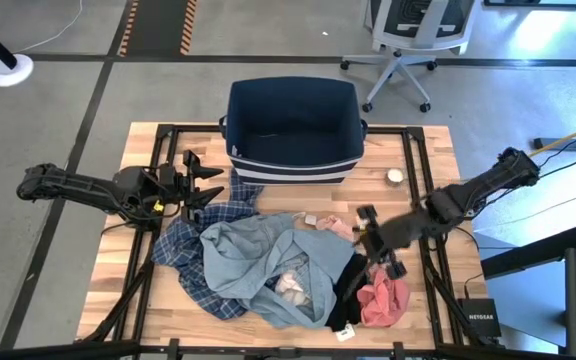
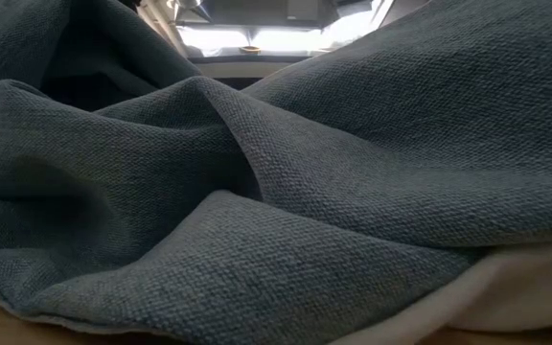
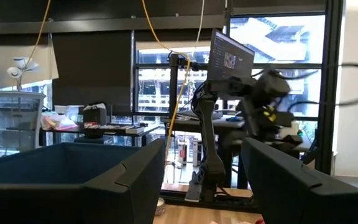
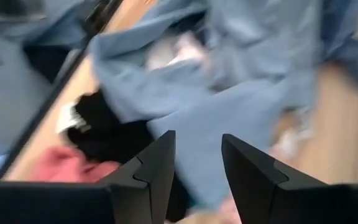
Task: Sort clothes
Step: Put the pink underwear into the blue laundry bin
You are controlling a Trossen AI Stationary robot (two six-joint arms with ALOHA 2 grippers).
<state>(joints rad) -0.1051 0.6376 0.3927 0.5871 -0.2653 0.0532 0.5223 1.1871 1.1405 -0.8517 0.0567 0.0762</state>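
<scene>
Clothes heaped mid-table before the navy bin (image 1: 292, 120): grey-blue garment (image 1: 258, 260) over plaid shirt (image 1: 193, 255), pink piece (image 1: 383, 300) beside black piece (image 1: 350, 285). All limp and light; pinch a raised fold. Right gripper (image 1: 380, 243) hovers above, fingers partly apart, seemingly empty. Left gripper (image 1: 203, 185) waits, fingers apart.

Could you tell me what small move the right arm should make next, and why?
Probably lower the right gripper onto the pink piece. Its fingers stand open and empty above the pile's right side, near that loose pink piece and the black piece, and the navy bin holds nothing yet.
</scene>
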